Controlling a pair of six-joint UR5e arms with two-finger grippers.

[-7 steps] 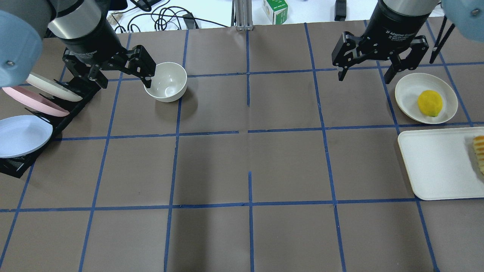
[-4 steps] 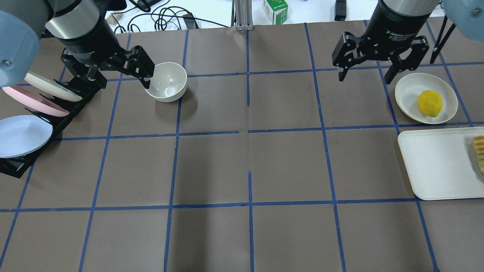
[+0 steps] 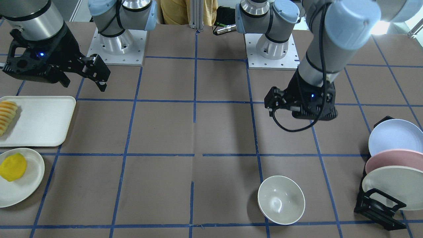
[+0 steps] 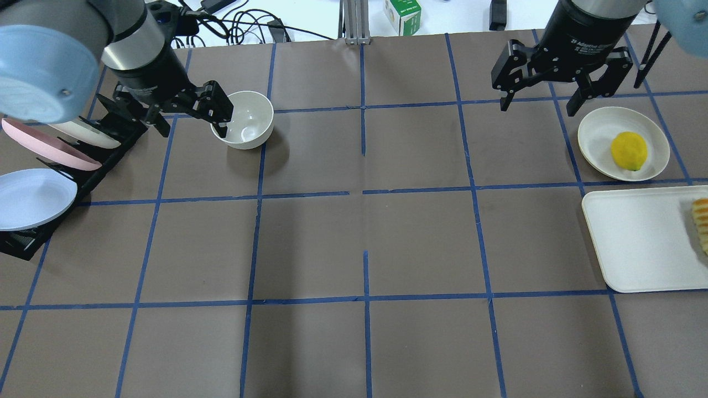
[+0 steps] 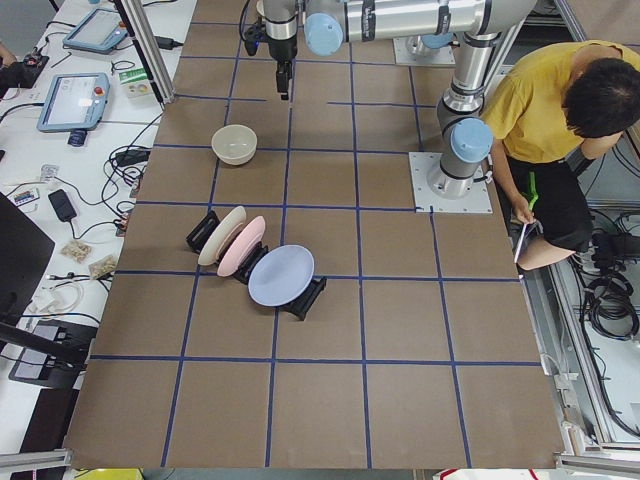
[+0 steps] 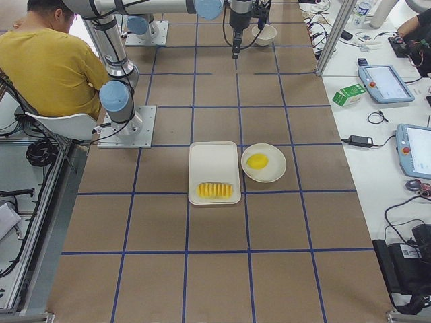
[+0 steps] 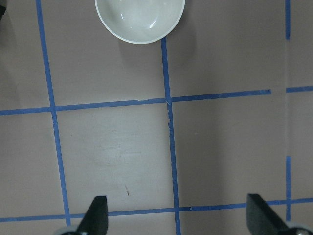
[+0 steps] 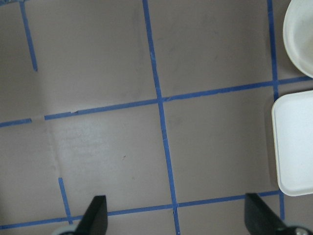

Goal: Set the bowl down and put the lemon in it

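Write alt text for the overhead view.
An off-white bowl sits empty on the gridded table, the open left pincer hovering beside it. Across the table, the open right pincer hangs near a lemon lying on a cream plate.

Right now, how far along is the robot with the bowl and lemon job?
Not done yet: the bowl stands upright and empty on the table, with the left gripper open and apart from it. In hand: nothing; the right gripper hangs open near the plate. Left: the lemon still lies on that plate and must go into the bowl.
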